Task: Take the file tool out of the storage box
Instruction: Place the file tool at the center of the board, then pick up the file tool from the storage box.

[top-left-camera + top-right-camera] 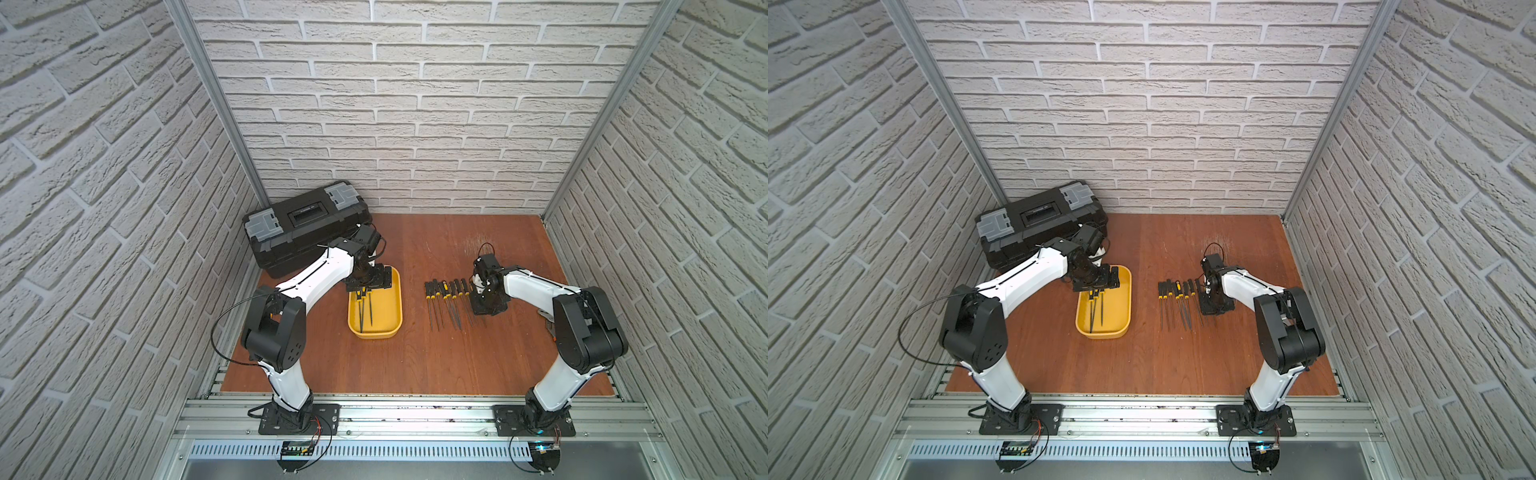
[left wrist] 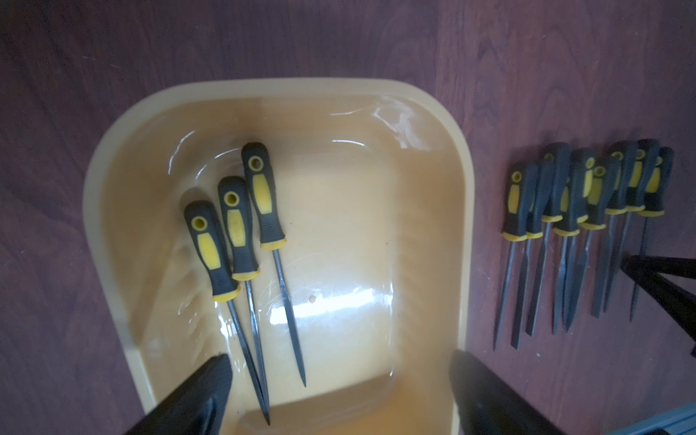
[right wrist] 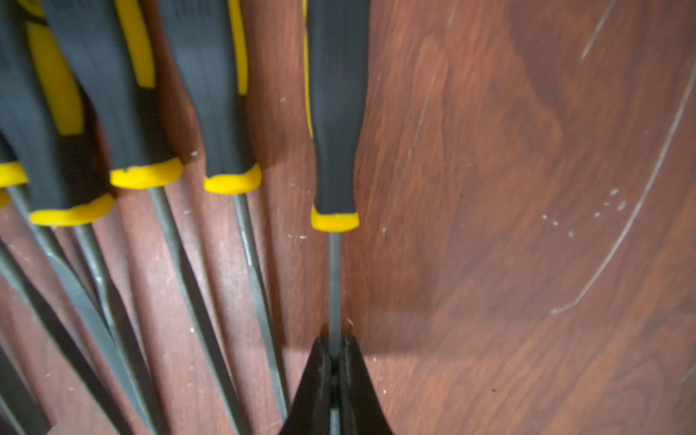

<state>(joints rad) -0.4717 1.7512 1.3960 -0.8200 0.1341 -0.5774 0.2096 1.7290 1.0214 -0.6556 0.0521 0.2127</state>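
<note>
The left pincer point(image 2: 339, 361) hangs spread over the shallow yellow plastic storage box point(image 2: 467, 196), likely aiming for the three black-and-yellow-handled steel files point(image 2: 235, 226) inside, centre-left of frame, while the right pincer point(image 3: 335, 348) pinches another file point(image 3: 335, 113) by its shaft, seemingly aligning it on the wooden surface point(image 3: 489, 188).

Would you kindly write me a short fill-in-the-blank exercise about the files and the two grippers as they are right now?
The box holds ___ files.
The left gripper, above the box, is ___ and empty.
The right gripper is ___ on one file, at its shaft.
The toolbox behind the box is mainly ___.
Missing words: three; open; shut; black.
</note>
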